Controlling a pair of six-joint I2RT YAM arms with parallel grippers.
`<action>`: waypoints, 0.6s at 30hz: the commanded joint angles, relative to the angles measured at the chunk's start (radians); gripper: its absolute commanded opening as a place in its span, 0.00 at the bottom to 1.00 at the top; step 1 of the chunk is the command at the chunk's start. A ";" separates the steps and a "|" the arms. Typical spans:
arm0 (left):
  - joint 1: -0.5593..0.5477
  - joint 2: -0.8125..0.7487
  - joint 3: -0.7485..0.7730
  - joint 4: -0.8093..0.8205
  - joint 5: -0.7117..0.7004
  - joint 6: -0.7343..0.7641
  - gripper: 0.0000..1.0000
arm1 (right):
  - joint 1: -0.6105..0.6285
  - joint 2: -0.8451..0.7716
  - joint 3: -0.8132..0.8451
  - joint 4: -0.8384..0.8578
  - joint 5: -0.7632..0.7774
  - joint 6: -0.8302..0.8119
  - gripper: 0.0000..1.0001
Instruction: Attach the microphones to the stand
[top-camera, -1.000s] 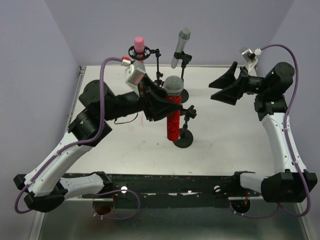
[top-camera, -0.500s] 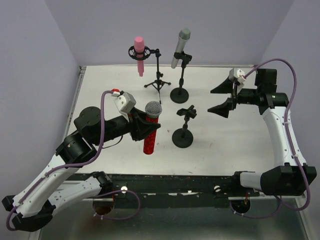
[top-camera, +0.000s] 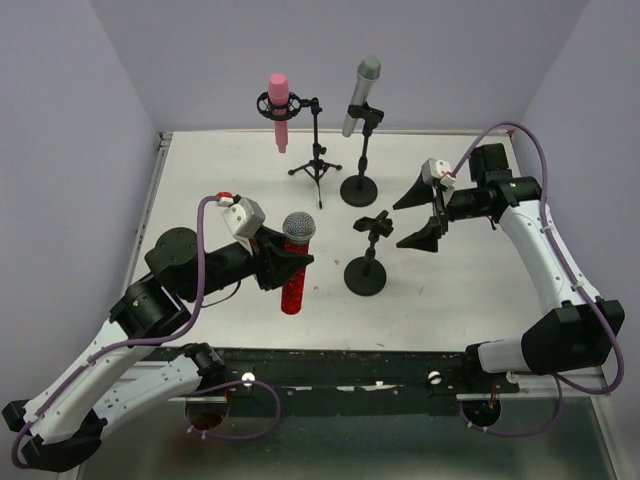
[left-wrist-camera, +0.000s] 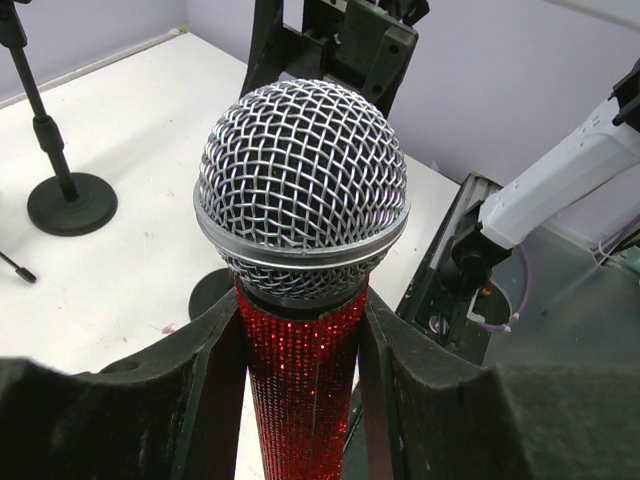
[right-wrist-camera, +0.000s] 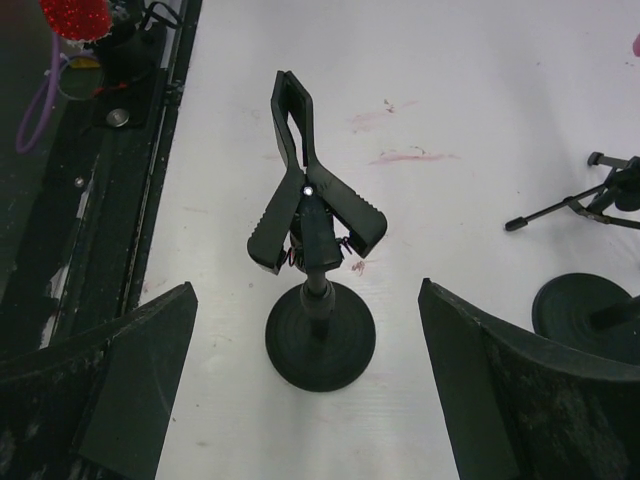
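Observation:
My left gripper (top-camera: 283, 262) is shut on the glossy red microphone (top-camera: 293, 282), held upright left of the short black stand (top-camera: 366, 262); its silver mesh head (left-wrist-camera: 301, 185) fills the left wrist view, with the red body (left-wrist-camera: 303, 390) between my fingers. The stand's spring clip (right-wrist-camera: 308, 205) holds nothing. My right gripper (top-camera: 421, 213) is open, just right of that stand, which shows between its fingers in the right wrist view (right-wrist-camera: 319, 340). The pink microphone (top-camera: 279, 105) sits in the tripod stand at the back. The silver-grey microphone (top-camera: 360, 92) sits in the round-base stand (top-camera: 359, 187).
The tripod stand's legs (top-camera: 315, 168) spread at the back centre. The black front rail (top-camera: 340, 365) runs along the table's near edge. Purple walls close in the back and sides.
My left arm has pulled the red microphone down and left, away from the short stand. My right gripper has swung left and lower, close to the stand.

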 joint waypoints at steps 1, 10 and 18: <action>0.001 -0.010 -0.014 0.070 -0.014 -0.011 0.00 | 0.053 -0.011 -0.026 0.172 0.059 0.168 1.00; 0.002 -0.001 -0.045 0.107 -0.010 -0.027 0.00 | 0.131 0.025 -0.030 0.198 0.084 0.202 1.00; 0.002 0.013 -0.057 0.128 0.003 -0.034 0.00 | 0.148 0.039 -0.029 0.211 0.087 0.207 0.95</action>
